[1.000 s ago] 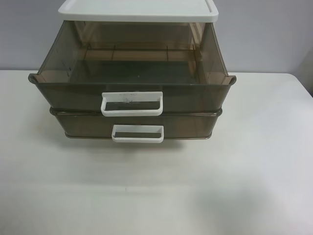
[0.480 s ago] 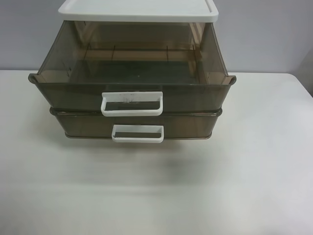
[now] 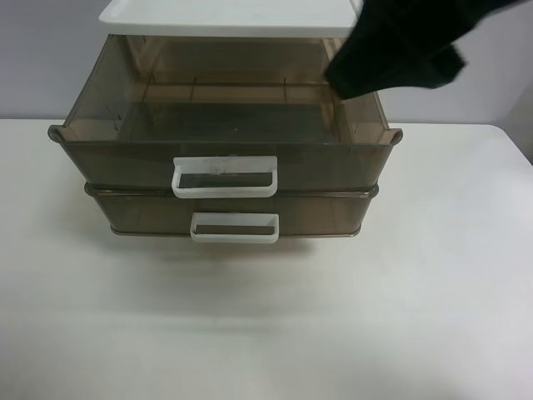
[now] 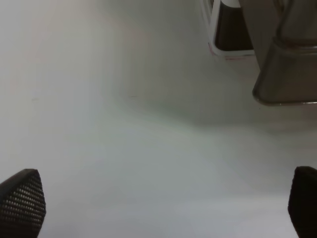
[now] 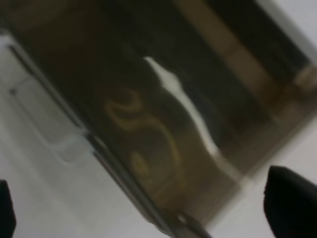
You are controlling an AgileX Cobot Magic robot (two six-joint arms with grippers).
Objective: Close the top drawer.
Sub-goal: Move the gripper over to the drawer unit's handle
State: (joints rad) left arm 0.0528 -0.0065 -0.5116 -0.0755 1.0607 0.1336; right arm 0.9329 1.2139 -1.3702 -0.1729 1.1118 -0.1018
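The top drawer [image 3: 125, 154] is smoky-brown and translucent and stands pulled far out of the cabinet. Its white loop handle [image 3: 224, 176] has dark scuffs. My right arm [image 3: 400, 50], a blurred black shape, reaches in over the drawer's rear corner at the exterior view's right. The right wrist view shows the right gripper [image 5: 148, 213] open and empty, above the blurred brown drawer [image 5: 148, 99]. My left gripper [image 4: 161, 208] is open and empty over the bare table, apart from a drawer corner [image 4: 285, 74] and the cabinet's white frame edge. It is out of the exterior view.
The lower drawer [image 3: 325, 215] with a clean white handle [image 3: 234, 227] sticks out slightly under the top one. A white lid [image 3: 233, 17] caps the cabinet. The white table [image 3: 266, 317] stretches in front and to both sides, with a grey wall behind.
My right arm has come into the exterior view from the upper right and now hangs over the drawer's rear corner. The drawers have not moved.
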